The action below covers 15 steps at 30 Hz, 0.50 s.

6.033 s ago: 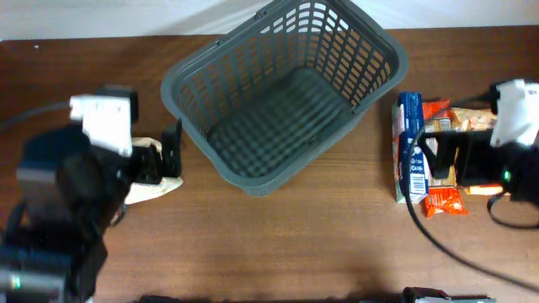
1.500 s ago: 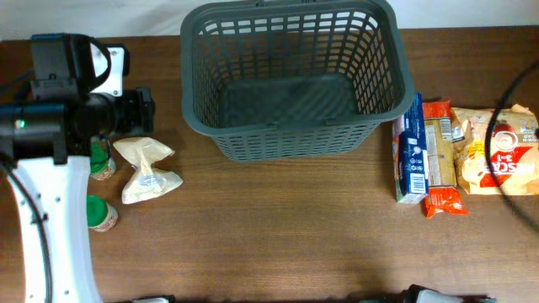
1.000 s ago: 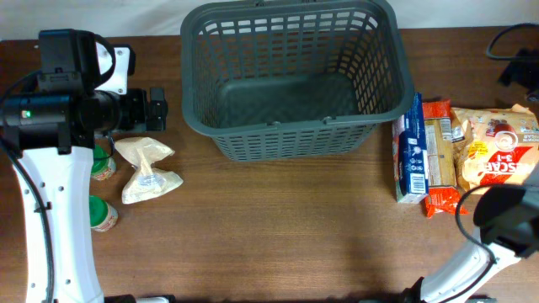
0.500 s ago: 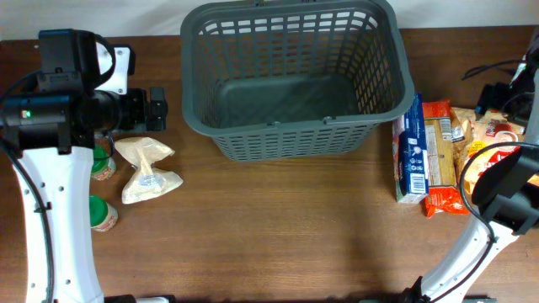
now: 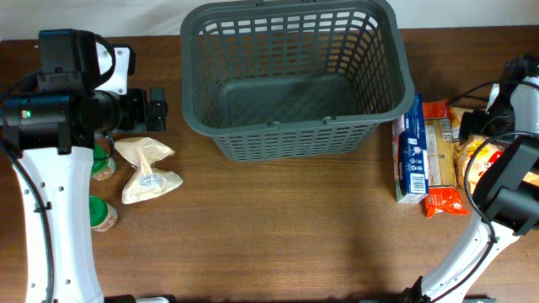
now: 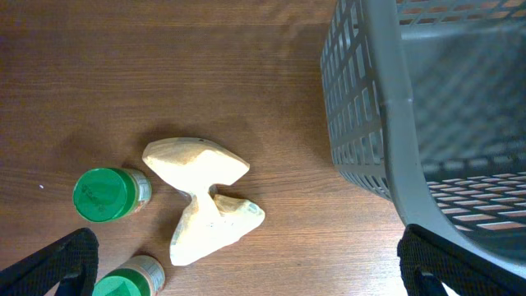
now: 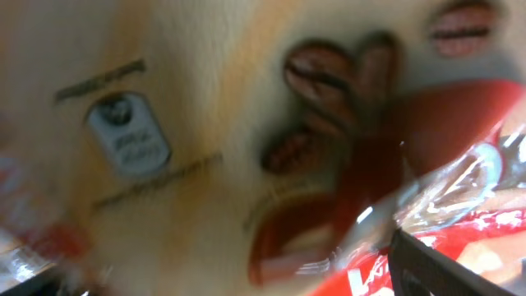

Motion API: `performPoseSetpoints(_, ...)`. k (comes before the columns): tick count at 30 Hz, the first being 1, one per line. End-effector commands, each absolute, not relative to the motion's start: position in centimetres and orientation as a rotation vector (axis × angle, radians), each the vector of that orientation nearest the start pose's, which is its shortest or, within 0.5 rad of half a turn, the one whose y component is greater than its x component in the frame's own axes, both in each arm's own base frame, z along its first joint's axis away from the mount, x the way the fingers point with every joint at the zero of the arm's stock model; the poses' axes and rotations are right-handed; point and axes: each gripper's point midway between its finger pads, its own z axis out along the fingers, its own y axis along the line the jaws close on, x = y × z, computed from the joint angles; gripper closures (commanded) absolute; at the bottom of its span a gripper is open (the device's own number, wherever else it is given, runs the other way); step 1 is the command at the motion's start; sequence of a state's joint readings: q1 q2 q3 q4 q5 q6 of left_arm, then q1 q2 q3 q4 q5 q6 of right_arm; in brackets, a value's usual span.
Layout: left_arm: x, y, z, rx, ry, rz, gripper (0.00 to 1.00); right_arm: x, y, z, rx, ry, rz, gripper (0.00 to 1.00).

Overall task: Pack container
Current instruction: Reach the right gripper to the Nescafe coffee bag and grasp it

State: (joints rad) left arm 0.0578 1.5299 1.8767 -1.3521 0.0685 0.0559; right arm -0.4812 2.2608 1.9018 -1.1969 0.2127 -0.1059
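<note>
Two jars (image 6: pixel 107 194) and a pouch (image 6: pixel 205 200) lie well left of the container (image 6: pixel 411 123)

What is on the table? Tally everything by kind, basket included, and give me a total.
Basket: 1
Green-lidded jars: 2
Cream pouch: 1
Blue box: 1
Orange packet: 1
Beige packet: 1
Coffee bag: 1
Total: 8
</note>
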Motion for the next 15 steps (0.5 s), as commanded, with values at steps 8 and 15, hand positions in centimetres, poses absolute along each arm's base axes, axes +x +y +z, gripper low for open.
performPoseSetpoints(8, 35.0, 0.8, 30.8, 0.033, 2.578, -0.055, 0.01, 35.4, -24.4, -3.4, 0.619, 3.204, -0.442, 0.08)
performPoseSetpoints(15, 35.0, 0.8, 30.8, 0.034, 2.578, -0.054, 0.01, 34.1, -22.7, -6.7, 0.827, 3.240, -0.340, 0.76)
